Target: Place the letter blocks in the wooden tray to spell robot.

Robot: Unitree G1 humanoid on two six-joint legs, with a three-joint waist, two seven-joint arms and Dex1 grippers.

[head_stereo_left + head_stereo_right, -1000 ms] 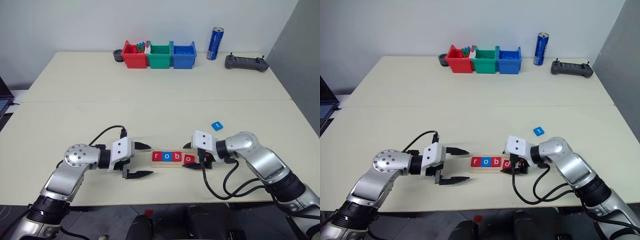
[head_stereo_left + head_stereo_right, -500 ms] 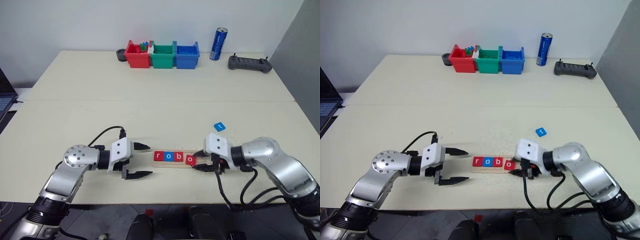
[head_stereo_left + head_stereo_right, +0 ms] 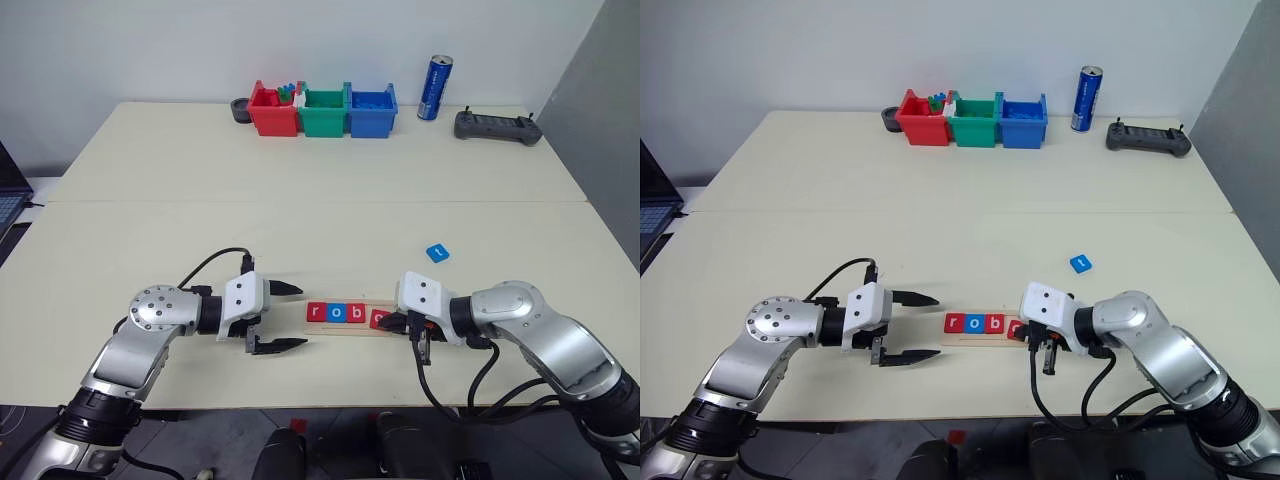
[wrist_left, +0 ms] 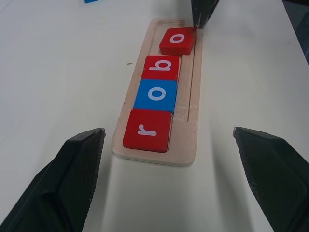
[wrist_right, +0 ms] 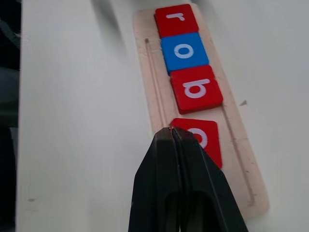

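The wooden tray [image 3: 351,327] lies near the table's front edge, between my two grippers. It holds a red r [image 4: 147,129], a blue o [image 4: 155,95] and a red b [image 4: 161,67] in a row. A second red o [image 4: 177,40] sits slightly askew, out of line with them. A blue letter block [image 3: 435,252] lies loose on the table, beyond and to the right of the tray. My right gripper [image 5: 171,131] is shut with nothing in it, its tip at the tray's right end beside the askew o. My left gripper [image 3: 302,317] stands open just left of the tray.
At the table's far edge stand a red bin [image 3: 270,110], a green bin [image 3: 322,110] and a blue bin [image 3: 371,110]. A blue can [image 3: 435,74] and a black controller [image 3: 497,126] are to their right. A laptop corner [image 3: 5,190] shows at the left edge.
My right gripper has closed its fingers and shifted slightly to the right and toward the table's front edge, its tip at the askew o. The left arm has kept still.
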